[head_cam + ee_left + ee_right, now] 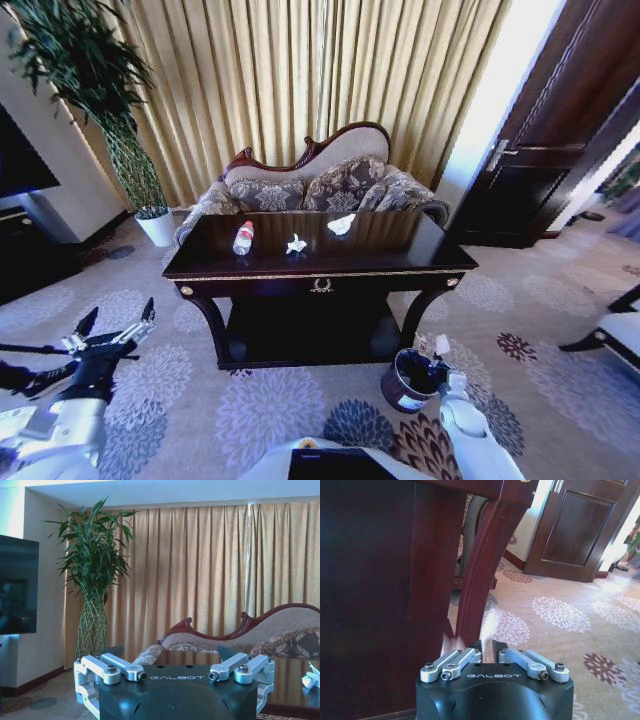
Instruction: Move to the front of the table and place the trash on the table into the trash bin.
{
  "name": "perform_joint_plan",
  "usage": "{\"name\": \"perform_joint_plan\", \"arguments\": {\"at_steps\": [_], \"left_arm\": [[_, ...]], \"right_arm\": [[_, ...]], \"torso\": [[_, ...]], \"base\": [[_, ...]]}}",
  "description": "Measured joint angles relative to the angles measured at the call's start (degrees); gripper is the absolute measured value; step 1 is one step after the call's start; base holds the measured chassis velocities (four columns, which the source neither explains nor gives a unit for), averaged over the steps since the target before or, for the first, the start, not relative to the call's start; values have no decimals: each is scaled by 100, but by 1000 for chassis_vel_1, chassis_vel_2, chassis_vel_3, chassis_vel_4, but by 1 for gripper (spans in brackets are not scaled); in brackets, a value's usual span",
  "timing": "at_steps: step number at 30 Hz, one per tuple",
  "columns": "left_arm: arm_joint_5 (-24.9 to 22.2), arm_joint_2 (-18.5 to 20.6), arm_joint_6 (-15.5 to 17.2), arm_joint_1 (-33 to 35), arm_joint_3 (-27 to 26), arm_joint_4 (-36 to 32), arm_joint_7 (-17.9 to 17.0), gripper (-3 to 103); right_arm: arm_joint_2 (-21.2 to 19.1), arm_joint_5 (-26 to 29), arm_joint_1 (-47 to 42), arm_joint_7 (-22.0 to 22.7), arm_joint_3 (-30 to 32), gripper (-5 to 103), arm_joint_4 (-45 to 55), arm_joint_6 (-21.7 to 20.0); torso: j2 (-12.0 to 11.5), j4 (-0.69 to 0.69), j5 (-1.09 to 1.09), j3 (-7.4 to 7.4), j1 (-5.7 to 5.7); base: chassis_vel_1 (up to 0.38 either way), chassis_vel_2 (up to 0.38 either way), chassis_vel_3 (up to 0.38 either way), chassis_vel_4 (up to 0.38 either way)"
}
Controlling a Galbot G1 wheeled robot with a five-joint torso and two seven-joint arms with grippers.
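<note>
Left gripper [118,322] spread wide; right gripper [487,649] seemingly closed, low.

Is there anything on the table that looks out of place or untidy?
Yes. On the glossy table lie a clear bottle on its side, a crumpled tissue and another pale piece: litter, with the trash bin on the floor.

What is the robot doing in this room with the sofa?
The robot faces the table, where trash lies: a bottle and two crumpled tissues. Another tissue has been picked up. The left gripper hangs open in the air off to the left. The right gripper is shut and held low by the trash bin on the carpet near the table's right leg.
</note>
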Motion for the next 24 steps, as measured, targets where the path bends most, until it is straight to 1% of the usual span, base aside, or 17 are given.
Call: {"name": "perform_joint_plan", "arguments": {"at_steps": [1,3,4,5,7,8,11,13,17,18,21,23,24], "left_arm": [[-2,1,0,3,-4,0,1,100],[-3,1,-1,6,-5,0,1,100],[-4,-3,-4,11,-5,0,1,100],[-5,-4,-6,12,-6,0,2,100],[-5,-4,-10,7,0,0,3,100],[-5,-4,-10,7,0,0,3,100],[-4,4,-11,0,3,0,3,100],[-5,8,-11,1,2,0,3,100],[-4,12,-10,6,-1,0,4,100],[-4,12,-10,6,-1,0,4,100],[-3,1,-13,22,-1,0,4,100],[-2,-2,-15,27,-1,0,4,100],[-2,-4,-16,34,-1,0,5,100]], "right_arm": [[2,-39,23,1,2,17,-56,59],[8,-53,38,2,6,17,-90,106],[15,-61,48,5,9,28,-107,150],[19,-64,50,6,11,28,-107,167],[24,-65,49,9,12,39,-84,185],[24,-65,49,9,12,39,-84,185],[21,-52,27,12,18,55,1,189],[18,-41,15,12,19,55,23,189],[10,76,-61,13,23,77,109,189],[10,76,-61,13,23,77,109,189],[-3,146,-114,14,28,93,145,187],[-8,154,-129,14,31,93,155,186],[-14,162,-142,15,38,97,164,185]], "torso": [[0,-1,1,0,0],[0,-1,1,0,0],[0,-1,1,0,0],[0,0,1,0,0],[0,-1,1,0,-1],[0,-1,1,0,-1],[0,0,1,0,-1],[0,0,1,0,0],[0,-1,1,0,0],[0,-1,1,0,0],[0,-1,1,0,-1],[0,-1,1,0,-1],[0,-1,1,0,-1]], "base": [[0,0,0,0],[0,0,0,0],[0,0,0,0],[0,0,0,0],[0,0,0,0],[0,0,0,0],[0,0,0,0],[0,0,0,0],[0,0,0,0],[0,0,0,0],[0,0,0,0],[0,0,0,0],[0,0,0,0]]}}
